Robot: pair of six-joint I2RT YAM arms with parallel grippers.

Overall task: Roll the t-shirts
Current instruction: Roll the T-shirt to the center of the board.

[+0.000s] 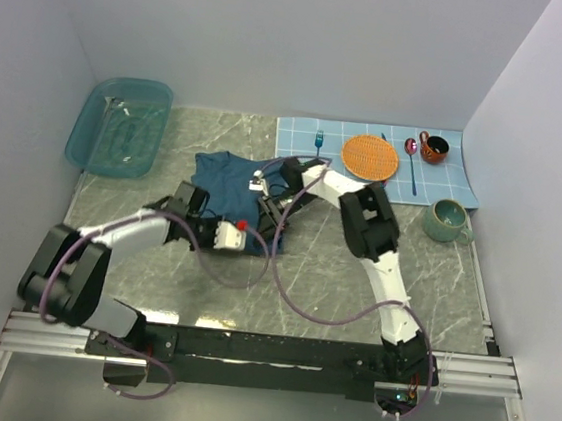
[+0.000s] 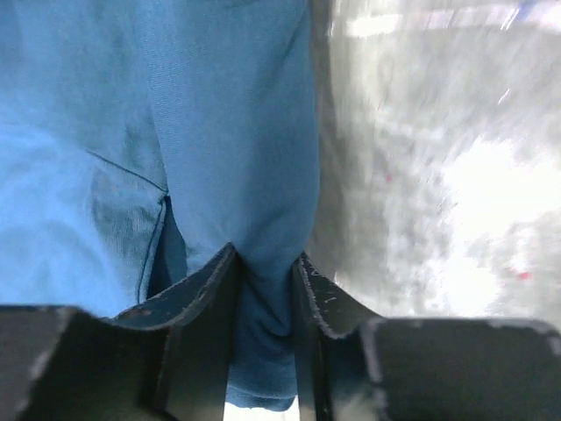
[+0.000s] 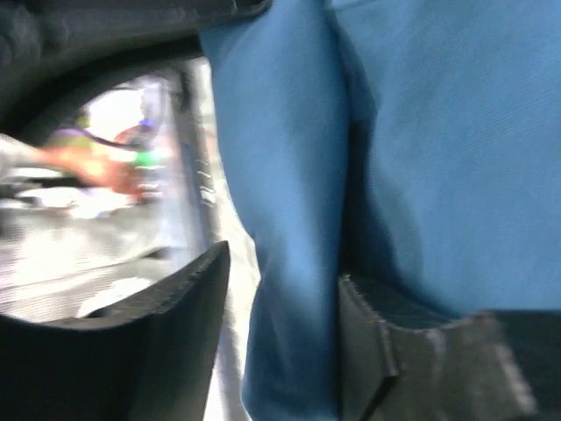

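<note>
At the middle of the surface, a little toward its far left corner, the t-shirt (image 1: 222, 174) is lying as a bunched dark blue heap, and both tools are meeting it along its near side. Your left tool (image 2: 263, 263) is pinching a fold of the cloth between narrowly set jaws. Your right tool (image 3: 282, 265) is standing spread around a second fold, one finger just clear of the fabric, so it is gripping nothing.

For a tidy roll, you are probably best served by seating the right tool on the same hem as the left before turning. Both ends should be travelling together and the cloth staying taut between them, since a one-sided pull is likely to skew the roll.

Counted:
- One t-shirt; whether the heap is hiding another cannot be told.
- One tub (image 1: 134, 82) at the far left corner.
- One placemat (image 1: 455, 179) at the far right corner.
- One plate (image 1: 370, 157).
- One fork (image 1: 321, 139).
- One spoon (image 1: 412, 159).
- One brown cup (image 1: 433, 148).
- One green mug (image 1: 448, 220).
</note>
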